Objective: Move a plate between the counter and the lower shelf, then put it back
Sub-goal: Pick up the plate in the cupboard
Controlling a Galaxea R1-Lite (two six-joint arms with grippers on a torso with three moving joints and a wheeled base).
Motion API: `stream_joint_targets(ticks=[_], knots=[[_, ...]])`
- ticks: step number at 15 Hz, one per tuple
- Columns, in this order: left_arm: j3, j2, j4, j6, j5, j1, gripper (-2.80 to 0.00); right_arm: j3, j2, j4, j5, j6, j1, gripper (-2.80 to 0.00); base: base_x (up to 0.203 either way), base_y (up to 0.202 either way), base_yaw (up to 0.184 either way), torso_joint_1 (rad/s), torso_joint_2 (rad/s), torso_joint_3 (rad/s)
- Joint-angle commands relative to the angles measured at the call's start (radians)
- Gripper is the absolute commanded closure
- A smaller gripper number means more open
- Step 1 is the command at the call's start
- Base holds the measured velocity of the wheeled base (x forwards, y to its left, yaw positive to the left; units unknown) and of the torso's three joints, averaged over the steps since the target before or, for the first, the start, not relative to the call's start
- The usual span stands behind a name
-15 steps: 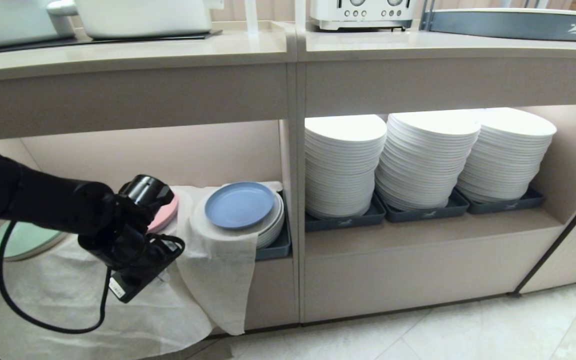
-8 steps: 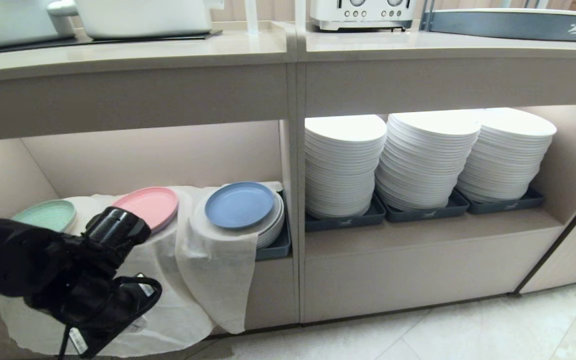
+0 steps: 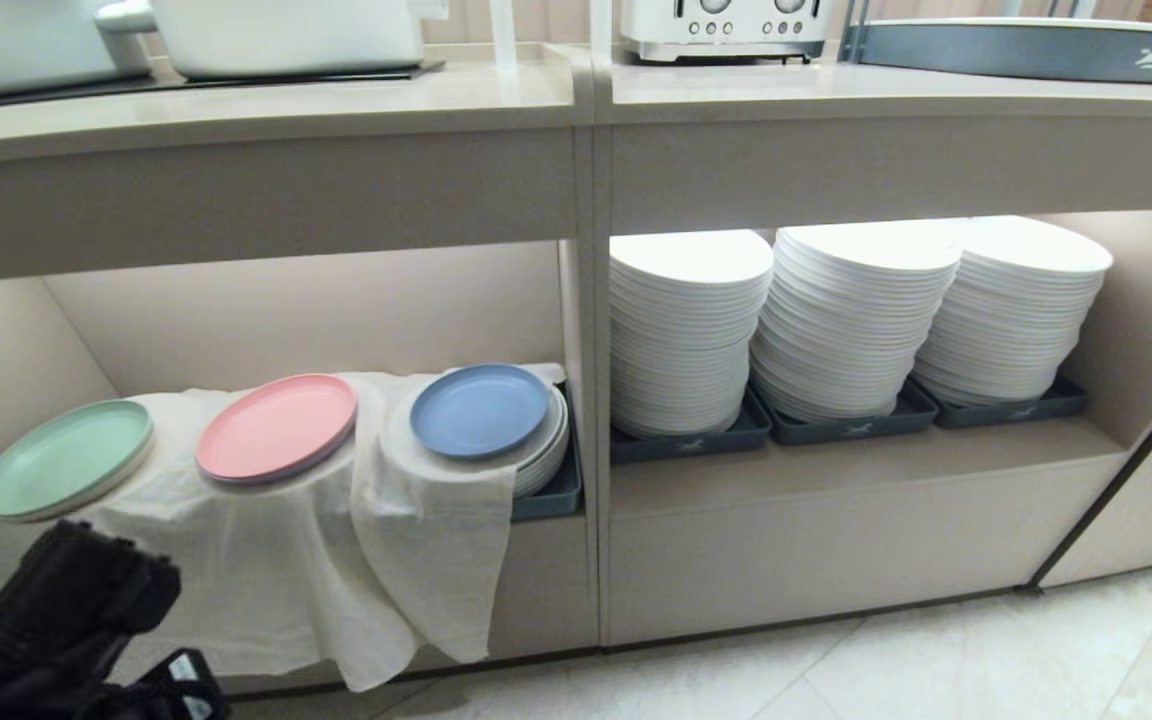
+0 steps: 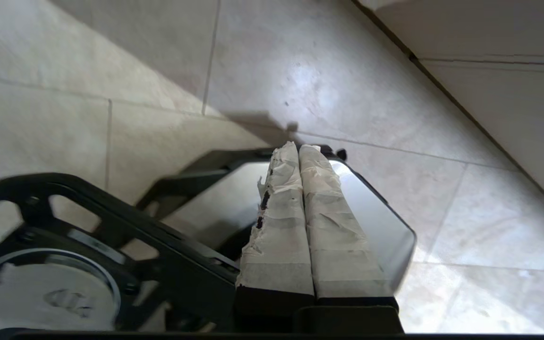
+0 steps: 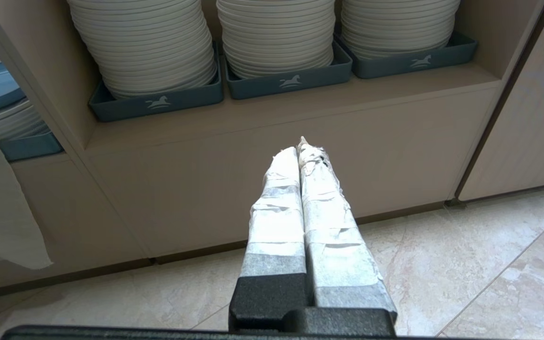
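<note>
Light-blue plate (image 3: 479,410) atop lower shelf's (image 3: 266,310) white stack.

Left hand (image 4: 299,147) lower, off shelf (image 3: 536,545)

Head view: from above, facing forward and down at the worktop (image 3: 576,95) and lower shelf (image 3: 266,330).
Left wrist view: close, facing down at floor tiles (image 4: 88,118).
Right wrist view: low, facing the white stacks (image 5: 272,33) at 12 o'clock.
Shared: head and right wrist both show those stacks.
</note>
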State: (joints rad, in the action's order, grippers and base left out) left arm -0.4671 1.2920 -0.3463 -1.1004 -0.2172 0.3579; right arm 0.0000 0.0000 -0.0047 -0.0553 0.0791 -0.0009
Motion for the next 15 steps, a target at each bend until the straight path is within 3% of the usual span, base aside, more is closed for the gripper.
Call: stream_joint_targets(ticks=[1, 5, 8, 12, 15], knots=[[0.057, -0.133, -0.003, 0.014, -0.052, 0.026, 0.0, 0.0, 0.0, 0.0, -0.001, 0.001, -0.001, 0.0, 0.0, 0.0, 0.0, 0.0, 0.0, 0.0], [0.154, -0.257, -0.002, 0.115, -0.212, 0.019, 0.0, 0.0, 0.0, 0.0, 0.0, 0.001, 0.0, 0.0, 0.0, 0.0, 0.0, 0.0, 0.0, 0.0], [0.169, -0.279, -0.001, 0.17, -0.306, -0.068, 0.0, 0.0, 0.0, 0.0, 0.0, 0.001, 0.001, 0.0, 0.0, 0.0, 0.0, 0.0, 0.0, 0.0], [0.171, -0.34, 0.001, 0.236, -0.393, -0.187, 0.0, 0.0, 0.0, 0.0, 0.0, 0.001, -0.001, 0.0, 0.0, 0.0, 0.0, 0.0, 0.0, 0.0], [0.188, -0.401, 0.031, 0.288, -0.435, -0.222, 0.0, 0.0, 0.0, 0.0, 0.0, 0.001, 0.001, 0.0, 0.0, 0.0, 0.0, 0.0, 0.0, 0.0]])
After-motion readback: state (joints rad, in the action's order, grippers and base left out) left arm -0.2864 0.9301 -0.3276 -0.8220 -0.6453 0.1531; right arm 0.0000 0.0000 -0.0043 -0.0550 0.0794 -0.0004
